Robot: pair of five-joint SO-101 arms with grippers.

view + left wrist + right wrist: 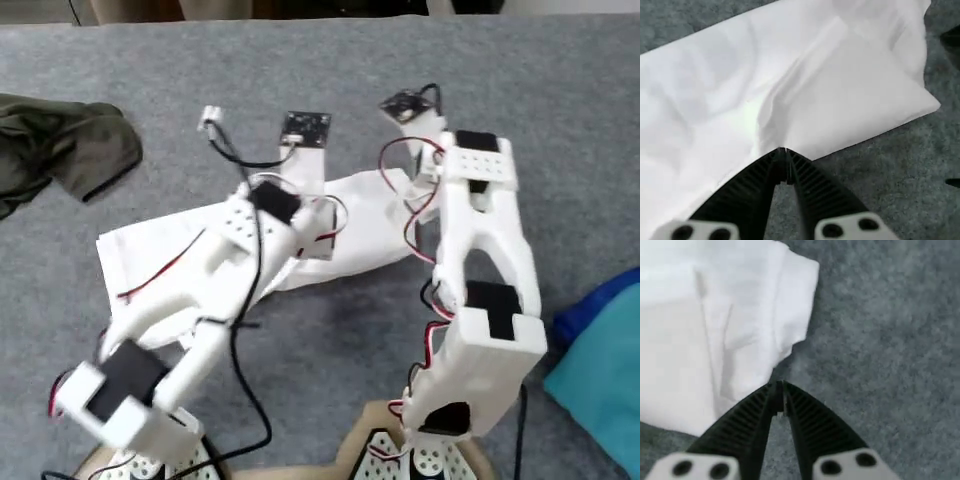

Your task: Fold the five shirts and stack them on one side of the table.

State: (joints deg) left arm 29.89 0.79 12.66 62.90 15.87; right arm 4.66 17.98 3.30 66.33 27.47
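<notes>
A grey, felt-like cloth covered the desk [560, 80] from edge to edge. In the middle of it lay a white cotton shirt [365, 230], partly folded, spread from the left towards the centre, with one doubled corner pointing right.

The two white plastic arms rose from the near edge. The left arm [200, 290] leaned over the left half of the white shirt, and the right arm [490, 250] stood over the shirt's right end.

A bright blue and teal garment [605, 350] sat bunched at the near right edge of the desk, well apart from the white shirt. A crumpled dark olive shirt [60, 145] lay at the far left, also well apart.

The left pincer [783, 162] had its black ribbed fingers [755, 185] pressed together, tips held above the near edge of the white shirt where a crease ran up to it. The right pincer [778, 392] was likewise pressed together, at the edge of the shirt's right corner. Whether the right one actually nipped cloth could not be told.
</notes>
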